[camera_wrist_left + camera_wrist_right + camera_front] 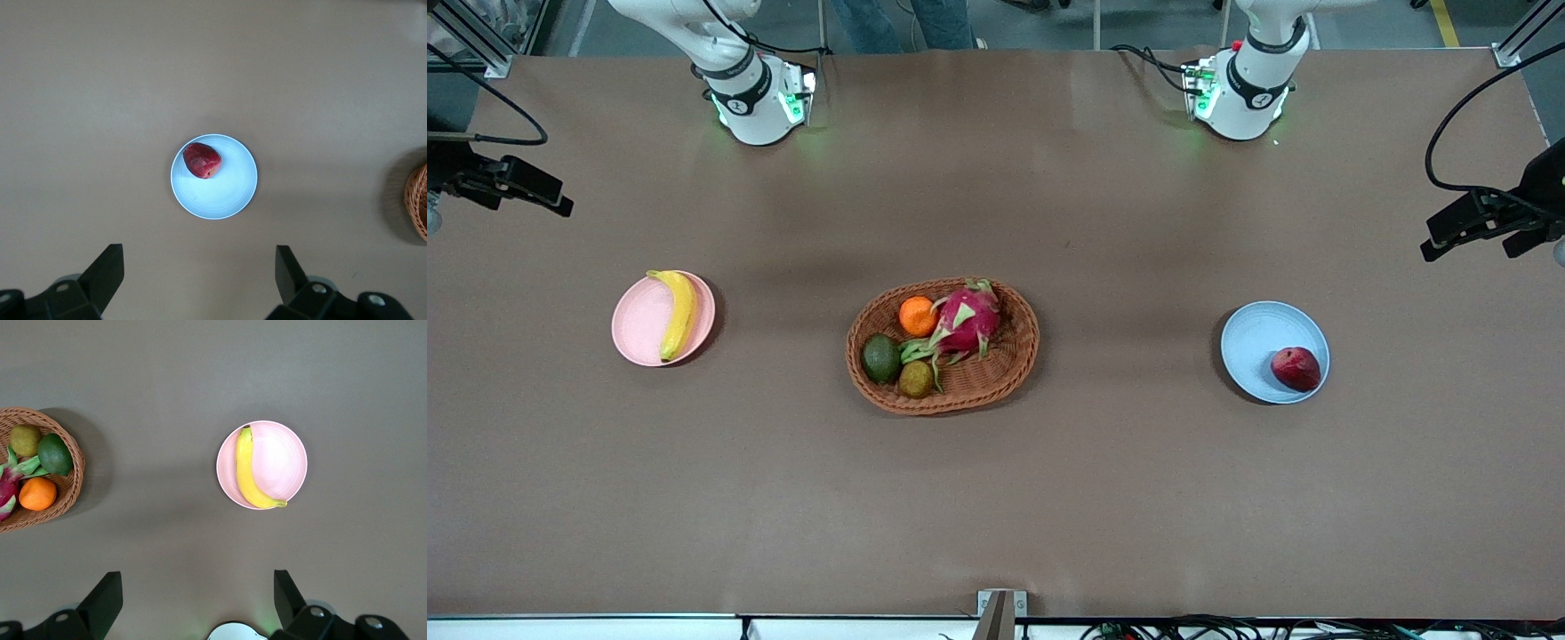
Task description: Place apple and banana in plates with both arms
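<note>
Apple and banana each lie in a plate. The apple sits off-centre on the blue plate toward the left arm's end of the table, close to the rim on the side nearer the front edge. The banana lies across the pink plate toward the right arm's end, its tips reaching the rim. A wicker basket of other fruit stands mid-table between the plates. Left gripper hangs high over the table near the blue plate, fingers spread apart and empty; right gripper likewise over the table near the pink plate, fingers apart. Both placements appear complete. Remaining risk: the apple, being round and near the rim, could roll off if the plate were nudged; the banana's overhanging tip could be caught by a low-passing finger.
</note>
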`<state>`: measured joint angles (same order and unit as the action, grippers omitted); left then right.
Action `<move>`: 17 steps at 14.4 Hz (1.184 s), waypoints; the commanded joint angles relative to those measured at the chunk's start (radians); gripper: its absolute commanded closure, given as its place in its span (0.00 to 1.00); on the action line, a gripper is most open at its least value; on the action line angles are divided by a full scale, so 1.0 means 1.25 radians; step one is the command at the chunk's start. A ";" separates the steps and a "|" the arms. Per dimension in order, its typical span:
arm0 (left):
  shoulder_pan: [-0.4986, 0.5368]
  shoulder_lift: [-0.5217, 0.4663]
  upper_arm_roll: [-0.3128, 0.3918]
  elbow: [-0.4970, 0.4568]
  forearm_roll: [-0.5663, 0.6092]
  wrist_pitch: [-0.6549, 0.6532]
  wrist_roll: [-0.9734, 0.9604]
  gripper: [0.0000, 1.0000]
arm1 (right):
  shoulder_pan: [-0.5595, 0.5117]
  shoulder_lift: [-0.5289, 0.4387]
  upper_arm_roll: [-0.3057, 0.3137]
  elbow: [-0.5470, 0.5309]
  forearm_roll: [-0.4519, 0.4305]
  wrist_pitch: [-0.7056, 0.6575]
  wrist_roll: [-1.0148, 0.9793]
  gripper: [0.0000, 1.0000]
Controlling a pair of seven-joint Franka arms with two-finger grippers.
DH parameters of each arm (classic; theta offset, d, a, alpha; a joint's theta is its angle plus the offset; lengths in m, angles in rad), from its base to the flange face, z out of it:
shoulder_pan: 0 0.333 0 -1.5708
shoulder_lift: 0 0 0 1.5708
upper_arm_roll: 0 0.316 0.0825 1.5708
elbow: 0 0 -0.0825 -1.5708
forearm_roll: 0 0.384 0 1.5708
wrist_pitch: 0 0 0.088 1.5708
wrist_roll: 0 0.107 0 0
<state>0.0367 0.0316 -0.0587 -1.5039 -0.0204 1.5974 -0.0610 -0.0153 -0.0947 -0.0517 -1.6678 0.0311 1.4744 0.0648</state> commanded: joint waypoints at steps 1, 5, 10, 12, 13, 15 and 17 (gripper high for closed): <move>0.003 0.003 -0.002 0.020 0.003 -0.019 0.014 0.00 | -0.006 -0.020 0.003 0.010 -0.010 -0.032 -0.003 0.00; 0.004 0.004 -0.002 0.020 0.003 -0.019 0.016 0.00 | -0.005 -0.019 0.005 0.029 -0.005 -0.048 -0.008 0.00; 0.003 0.003 -0.002 0.019 0.003 -0.019 0.014 0.00 | -0.001 -0.014 0.006 0.043 -0.004 -0.047 -0.010 0.00; 0.003 0.003 -0.002 0.019 0.003 -0.019 0.014 0.00 | -0.004 -0.013 0.005 0.046 -0.004 -0.047 -0.044 0.00; 0.003 0.003 -0.002 0.019 0.003 -0.019 0.014 0.00 | -0.005 -0.013 0.005 0.046 -0.004 -0.047 -0.057 0.00; 0.003 0.003 -0.002 0.019 0.003 -0.019 0.014 0.00 | -0.004 -0.013 0.005 0.046 -0.004 -0.047 -0.057 0.00; 0.003 0.003 -0.002 0.019 0.003 -0.019 0.014 0.00 | -0.004 -0.013 0.006 0.046 -0.011 -0.047 -0.059 0.00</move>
<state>0.0367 0.0316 -0.0587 -1.5019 -0.0204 1.5972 -0.0610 -0.0151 -0.1061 -0.0489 -1.6156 0.0312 1.4217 0.0075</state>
